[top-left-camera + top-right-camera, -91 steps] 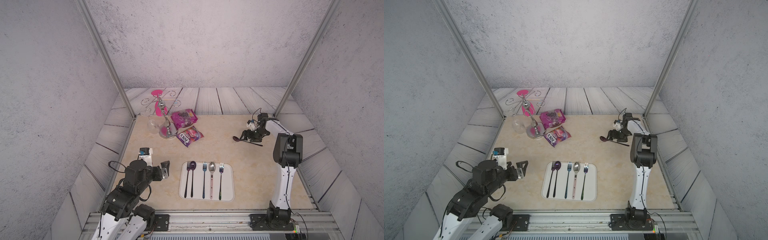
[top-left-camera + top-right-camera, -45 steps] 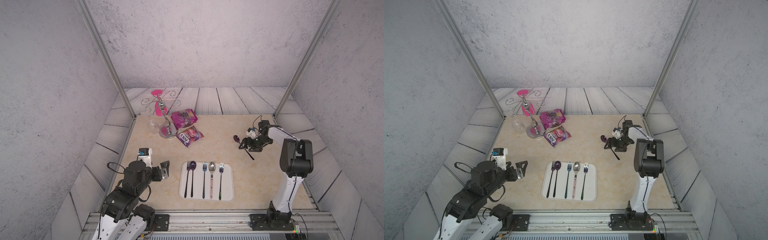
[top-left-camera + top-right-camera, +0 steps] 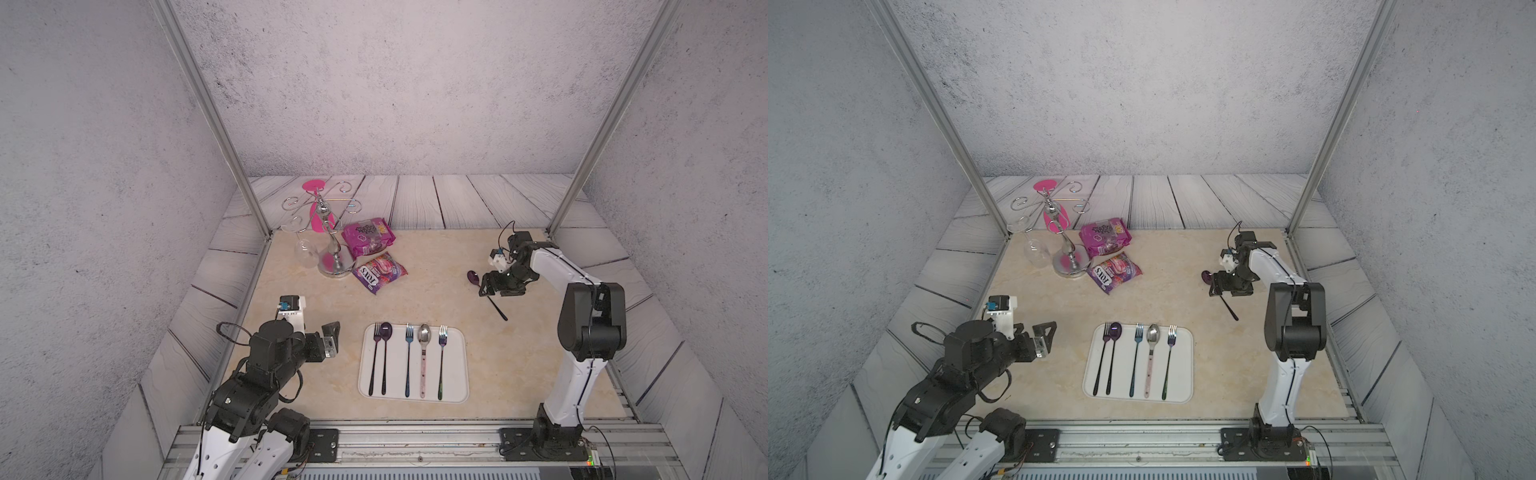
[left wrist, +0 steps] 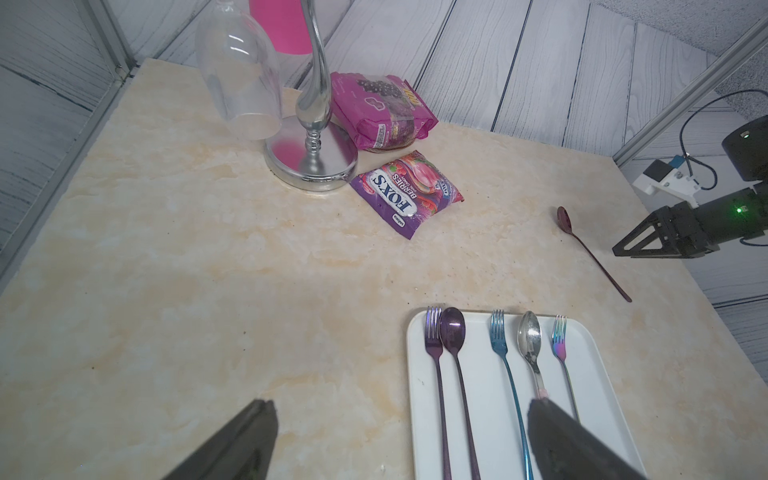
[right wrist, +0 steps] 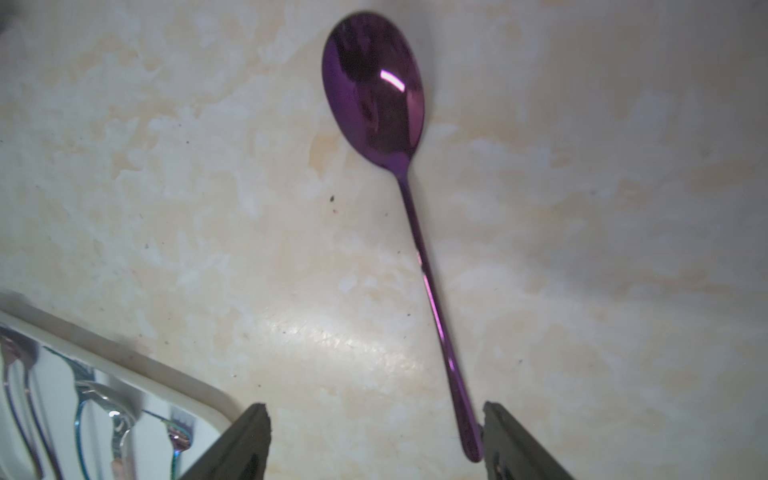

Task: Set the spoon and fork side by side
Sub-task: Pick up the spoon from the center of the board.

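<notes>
Left gripper [image 3: 331, 341]: jaws spread, empty, beside left edge of tray [image 3: 457, 388].
Tray: five pieces in parallel row, forks and spoons alternating; rainbow fork [image 3: 442, 353] at right end.
Loose purple spoon [image 3: 472, 276]: flat on tabletop [image 3: 415, 291], right of tray, well apart.
Right gripper [image 3: 485, 287]: jaws spread, above the loose spoon.

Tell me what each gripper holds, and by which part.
Nothing is held. The right gripper is open above the purple spoon, which lies on the table. The left gripper is open and empty.
</notes>
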Controlling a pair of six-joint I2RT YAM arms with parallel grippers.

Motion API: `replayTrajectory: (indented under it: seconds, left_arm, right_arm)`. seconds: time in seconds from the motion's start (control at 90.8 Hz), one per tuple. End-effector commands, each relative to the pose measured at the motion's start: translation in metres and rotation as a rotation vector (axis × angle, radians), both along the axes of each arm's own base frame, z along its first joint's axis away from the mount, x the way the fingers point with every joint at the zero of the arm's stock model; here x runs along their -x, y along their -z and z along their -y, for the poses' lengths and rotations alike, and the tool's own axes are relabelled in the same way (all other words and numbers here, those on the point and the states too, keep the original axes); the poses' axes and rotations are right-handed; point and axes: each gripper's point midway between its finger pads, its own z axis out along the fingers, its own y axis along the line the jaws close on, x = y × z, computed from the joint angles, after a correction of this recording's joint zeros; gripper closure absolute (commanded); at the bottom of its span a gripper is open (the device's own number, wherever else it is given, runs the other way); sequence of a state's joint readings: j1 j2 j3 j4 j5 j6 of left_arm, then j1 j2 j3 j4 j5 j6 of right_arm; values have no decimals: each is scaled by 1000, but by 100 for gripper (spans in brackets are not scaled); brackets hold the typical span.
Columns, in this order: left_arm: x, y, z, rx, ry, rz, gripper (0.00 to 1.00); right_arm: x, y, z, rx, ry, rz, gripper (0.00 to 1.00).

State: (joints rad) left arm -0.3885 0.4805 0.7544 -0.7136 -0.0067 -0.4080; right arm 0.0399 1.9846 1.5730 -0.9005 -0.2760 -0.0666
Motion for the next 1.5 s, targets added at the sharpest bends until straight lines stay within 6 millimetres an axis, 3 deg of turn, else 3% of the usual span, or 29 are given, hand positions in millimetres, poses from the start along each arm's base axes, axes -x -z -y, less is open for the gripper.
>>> replayTrajectory:
  seconds: [0.0, 0.363, 0.573, 0.87, 1.002, 1.233, 1.332, 1.486]
  left_arm:
    - [-3, 1, 1, -6, 2, -3, 0]
    - [-6, 1, 2, -11, 5, -8, 0]
    - [-4, 0, 0, -12, -4, 2, 0]
    - [-3, 0, -2, -15, -9, 4, 0]
    - [-2, -1, -3, -13, -10, 7, 0]
    - [0, -2, -3, -4, -12, 15, 0]
    - [2, -3, -3, 1, -10, 20, 0]
    - [3, -5, -3, 9, -7, 29, 0]
  right_arm:
    - [6, 25, 10, 59, -70, -86, 27]
    - [-17, 38, 4, 152, -176, -37, 40]
    - [-20, 61, 9, 253, -221, -106, 55]
    - [-17, 71, 3, 277, -239, -128, 83]
    - [-21, 61, 5, 287, -189, -98, 100]
    - [-18, 23, -5, 203, -11, -19, 100]
    - [-3, 5, -5, 174, 130, 1, 100]
    - [38, -8, -11, 107, 299, -19, 100]
